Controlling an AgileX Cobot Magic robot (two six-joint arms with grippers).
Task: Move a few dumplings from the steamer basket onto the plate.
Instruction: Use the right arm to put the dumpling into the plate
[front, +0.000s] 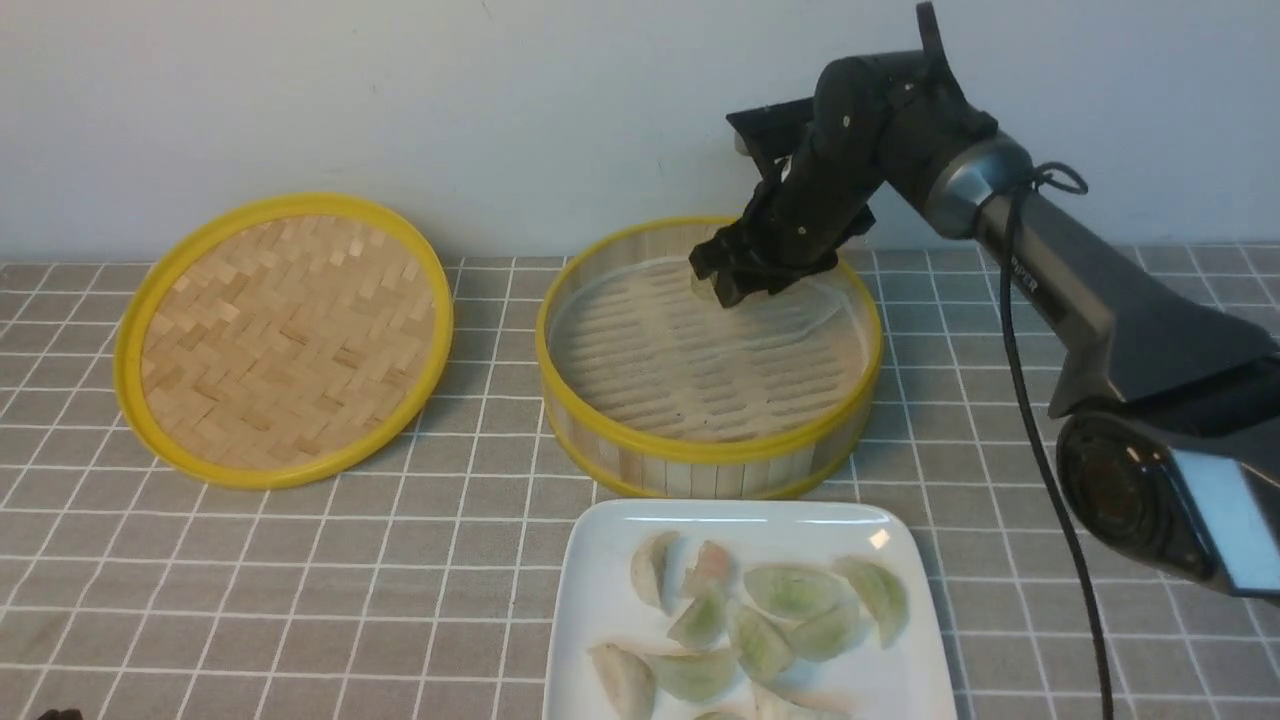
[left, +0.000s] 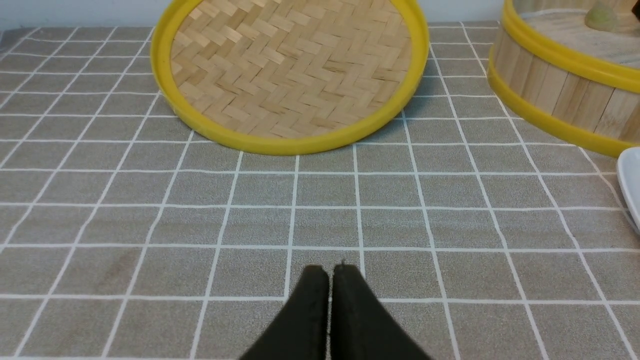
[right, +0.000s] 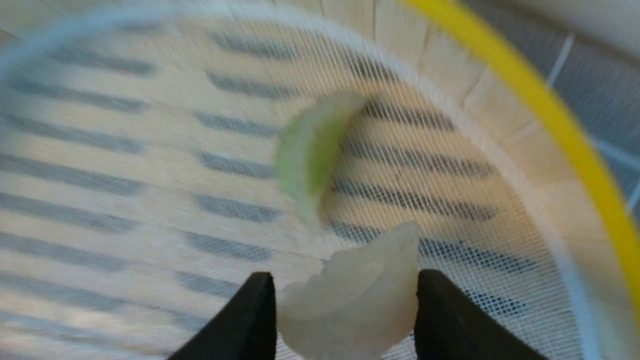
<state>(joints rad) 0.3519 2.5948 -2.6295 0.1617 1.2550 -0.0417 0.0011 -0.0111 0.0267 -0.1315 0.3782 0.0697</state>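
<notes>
Reaching into the steamer basket (front: 710, 455) at its far rim, my right gripper (right: 345, 275) pinches a whitish dumpling (right: 350, 310), a green dumpling (right: 307, 155) beside it. The lid (front: 285, 340) lies left; the plate (front: 600, 600) at the front edge of the table (front: 300, 600) holds more dumplings (front: 790, 590).

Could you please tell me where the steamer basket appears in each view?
Front view: the steamer basket at centre, behind the plate.
Left wrist view: part of its wall, cut off at the picture's edge, beside the woven lid.
Right wrist view: its lined floor fills the picture behind the right pincer, shut on a whitish dumpling.
Shared landmark: its yellow top rim.
</notes>
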